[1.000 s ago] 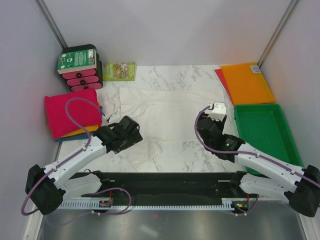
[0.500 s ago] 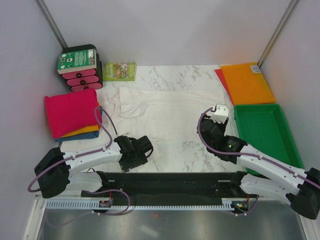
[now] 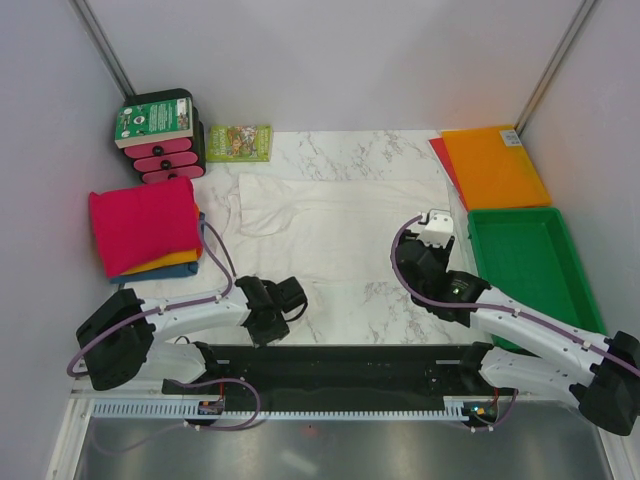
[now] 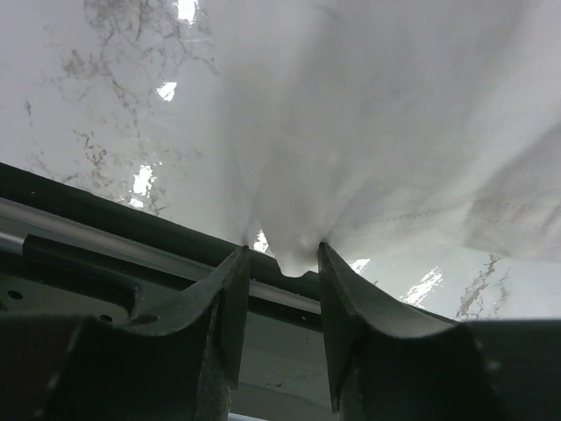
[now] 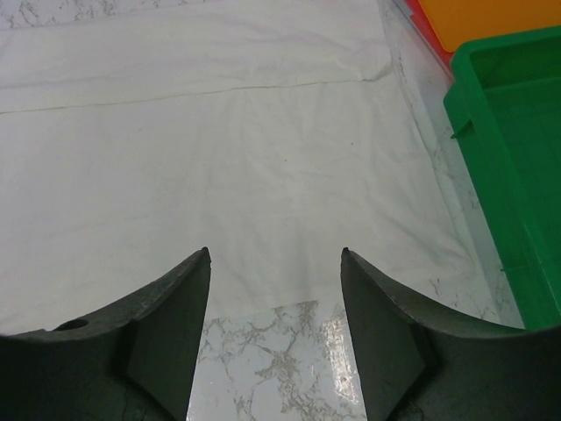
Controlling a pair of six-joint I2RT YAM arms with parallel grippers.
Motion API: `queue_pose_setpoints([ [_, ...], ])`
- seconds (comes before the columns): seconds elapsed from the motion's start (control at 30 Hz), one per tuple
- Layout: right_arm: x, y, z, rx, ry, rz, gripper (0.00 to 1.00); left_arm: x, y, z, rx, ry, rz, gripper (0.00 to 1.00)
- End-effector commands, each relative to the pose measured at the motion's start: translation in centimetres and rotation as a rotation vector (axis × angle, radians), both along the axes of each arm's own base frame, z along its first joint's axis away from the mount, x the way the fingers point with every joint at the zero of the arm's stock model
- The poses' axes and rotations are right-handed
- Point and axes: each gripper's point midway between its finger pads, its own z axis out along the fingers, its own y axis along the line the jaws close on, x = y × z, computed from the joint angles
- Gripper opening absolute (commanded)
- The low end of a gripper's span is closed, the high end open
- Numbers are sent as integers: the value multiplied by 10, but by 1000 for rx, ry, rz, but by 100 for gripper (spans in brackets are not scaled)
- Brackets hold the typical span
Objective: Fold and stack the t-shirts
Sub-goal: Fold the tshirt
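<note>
**White shirt's near corner sits in the left end effector**

Our left end effector (image 4: 282, 256) stands partly open, low at the near edge of the worktop (image 3: 400, 300). The near left corner of the white shirt (image 3: 330, 215) is bunched between its fingers. The cloth seems to touch both tips, but we cannot tell whether it is truly pinched. Our right end effector (image 5: 273, 254) hangs wide open with nothing in it, well above the shirt's near right part.

The white shirt lies spread flat across the middle of the worktop, its far part already doubled over. The pink shirt (image 3: 140, 222) tops a folded pile at the left, with the orange shirt (image 3: 172, 262) and blue shirt (image 3: 150, 273) beneath it. The green tray (image 3: 520, 265) sits to the right, close to the shirt's edge.

We judge the white shirt to be light, thin and limp. It will sag, wrinkle and slip from a shallow pinch, so a single corner will drag the rest unevenly. Both near corners at the hem look the best places to hold, with a deep bite on each.
</note>
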Motion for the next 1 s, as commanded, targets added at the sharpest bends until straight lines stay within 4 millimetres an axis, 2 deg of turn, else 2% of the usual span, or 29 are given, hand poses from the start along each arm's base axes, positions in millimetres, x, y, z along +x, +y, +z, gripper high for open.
queue_pose_setpoints([
  [0.0,0,2,-2,-4,4,6,69,-1,-8,-7,-45,-4,46,39],
  [0.07,0,3,-3,7,4,6,68,2,-7,-9,-35,-10,45,23],
  [0.13,-1,4,-5,10,9,9,69,4,-7,-9,-31,-15,44,19],
  [0.23,-2,3,-5,11,8,9,68,4,-7,-9,-28,-12,39,2],
  [0.33,-4,-1,-5,8,8,-1,68,5,-5,-6,-25,-26,26,2],
  [0.43,-8,-4,-12,28,26,-21,69,16,-4,8,-10,-88,-25,2],
  [0.57,-13,-9,-40,100,111,-75,65,30,2,31,32,-170,-58,2],
  [0.67,-17,-25,-76,157,229,-191,57,38,4,40,24,-226,-57,2],
  [0.73,-19,-37,-93,158,270,-270,54,41,3,44,22,-245,-64,2],
  [0.97,-12,-83,-111,157,316,-489,53,54,-1,63,10,-319,-104,2],
])
